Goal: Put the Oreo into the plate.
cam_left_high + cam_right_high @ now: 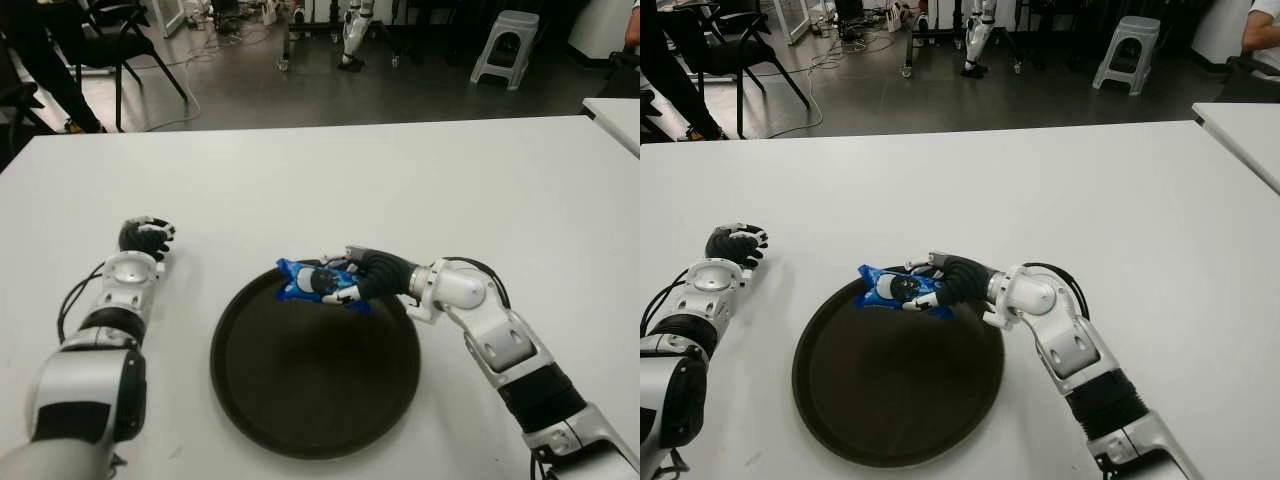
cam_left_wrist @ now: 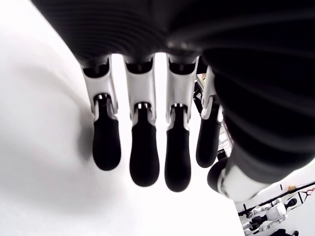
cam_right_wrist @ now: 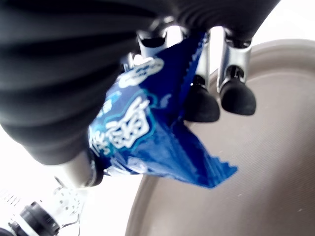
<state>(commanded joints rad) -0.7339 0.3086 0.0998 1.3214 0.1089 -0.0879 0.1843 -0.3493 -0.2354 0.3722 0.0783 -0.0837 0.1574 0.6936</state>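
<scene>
Our right hand (image 1: 352, 279) is clamping the Oreo (image 1: 312, 282) packet over the plate (image 1: 300, 400) rim at twelve o'clock, so we are carrying it inward before releasing. Our left hand (image 1: 146, 237), fingers relaxed and holding nothing, is showing at ten o'clock of the plate.

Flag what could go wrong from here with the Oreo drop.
1. The right hand holds the Oreo pack over the plate's far rim, not its middle; released here, it may land on the rim or slide onto the table.
2. The wrapper is pinched between the thumb and fingers and could snag on release.

The left hand shows left of the plate, idle.
</scene>
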